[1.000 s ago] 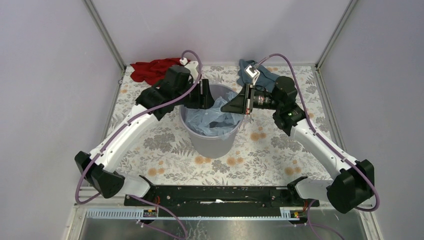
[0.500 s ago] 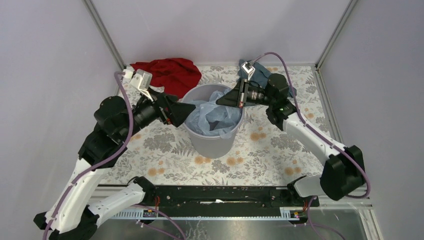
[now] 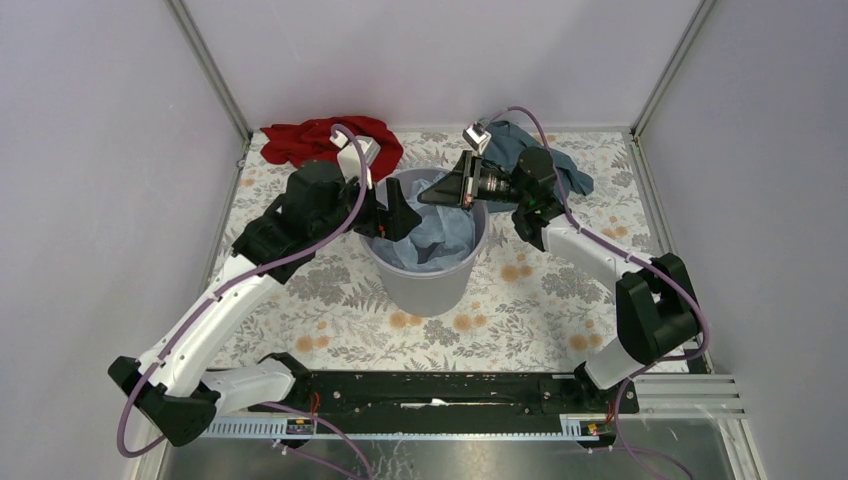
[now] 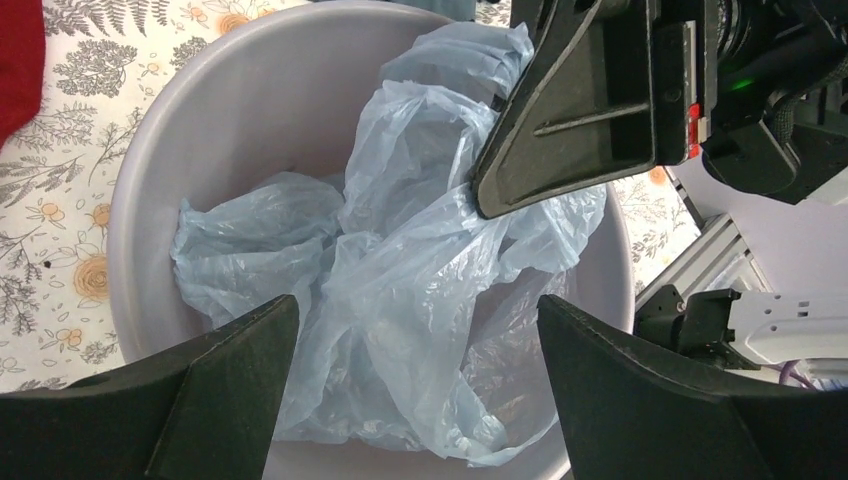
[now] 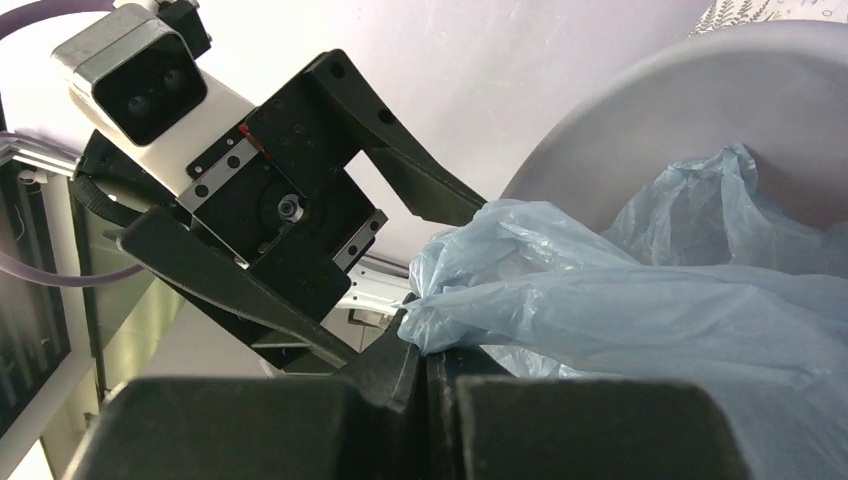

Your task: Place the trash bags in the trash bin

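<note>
The trash bin (image 3: 425, 275) is a round light grey bucket in the middle of the table. The trash bag (image 3: 438, 235), thin pale blue film, lies crumpled inside it. My left gripper (image 3: 395, 215) hangs over the bin's left rim, open wide with nothing between its fingers. In the left wrist view the bag (image 4: 400, 270) fills the bin (image 4: 150, 170) below the open left gripper (image 4: 417, 305). My right gripper (image 3: 428, 194) reaches over the far rim, shut on an edge of the bag. In the right wrist view the film (image 5: 560, 310) comes out of the shut right gripper (image 5: 428, 350).
A red cloth (image 3: 325, 140) lies at the back left and a teal-blue cloth (image 3: 550, 160) at the back right, behind the right arm. A floral cloth (image 3: 520, 300) covers the table. Metal posts and plain walls close in the back and sides.
My left gripper opened, pulled back to the left of the bin, then came back over its left rim. My right gripper shifted left along the far rim, still shut on the bag.
</note>
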You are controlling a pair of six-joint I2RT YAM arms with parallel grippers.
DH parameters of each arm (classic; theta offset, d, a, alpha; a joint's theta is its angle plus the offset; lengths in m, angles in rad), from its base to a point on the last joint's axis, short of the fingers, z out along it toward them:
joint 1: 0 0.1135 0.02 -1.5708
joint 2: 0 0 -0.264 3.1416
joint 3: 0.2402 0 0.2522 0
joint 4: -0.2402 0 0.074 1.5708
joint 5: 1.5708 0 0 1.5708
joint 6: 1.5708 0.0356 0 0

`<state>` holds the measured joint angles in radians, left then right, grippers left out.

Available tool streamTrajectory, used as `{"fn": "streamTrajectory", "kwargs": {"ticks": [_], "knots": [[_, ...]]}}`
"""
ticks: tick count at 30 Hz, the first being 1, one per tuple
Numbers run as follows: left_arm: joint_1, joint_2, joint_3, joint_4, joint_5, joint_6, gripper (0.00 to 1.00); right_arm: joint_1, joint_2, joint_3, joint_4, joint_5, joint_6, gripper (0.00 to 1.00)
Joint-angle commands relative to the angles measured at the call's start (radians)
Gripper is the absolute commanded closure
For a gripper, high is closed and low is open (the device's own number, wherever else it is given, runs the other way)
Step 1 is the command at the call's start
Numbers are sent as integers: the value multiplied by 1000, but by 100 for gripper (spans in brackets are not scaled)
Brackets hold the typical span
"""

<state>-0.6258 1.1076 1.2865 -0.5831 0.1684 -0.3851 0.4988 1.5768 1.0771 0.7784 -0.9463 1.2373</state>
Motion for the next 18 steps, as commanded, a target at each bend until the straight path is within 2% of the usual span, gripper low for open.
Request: {"fn": "streamTrajectory", "kwargs": {"ticks": [1,4,8,11,12,15,18], "knots": [[2,-25,0,70,-19,-1,12,17,-51,31,5,-11,-35,99],[4,1,32,49,-58,9,25,18,-64,30,-7,-9,-44,91],[3,43,62,28,-71,11,47,17,-93,41,-88,-12,-99,73],[3,53,61,17,-80,-5,76,18,-135,42,-205,13,-200,59],[4,40,51,18,-111,-23,82,17,-152,40,-248,24,-236,55],[3,-35,-14,53,-208,-70,92,18,-213,25,-374,80,-342,40],[3,-109,-64,94,-228,-110,100,17,-259,-9,-447,122,-407,32]]}}
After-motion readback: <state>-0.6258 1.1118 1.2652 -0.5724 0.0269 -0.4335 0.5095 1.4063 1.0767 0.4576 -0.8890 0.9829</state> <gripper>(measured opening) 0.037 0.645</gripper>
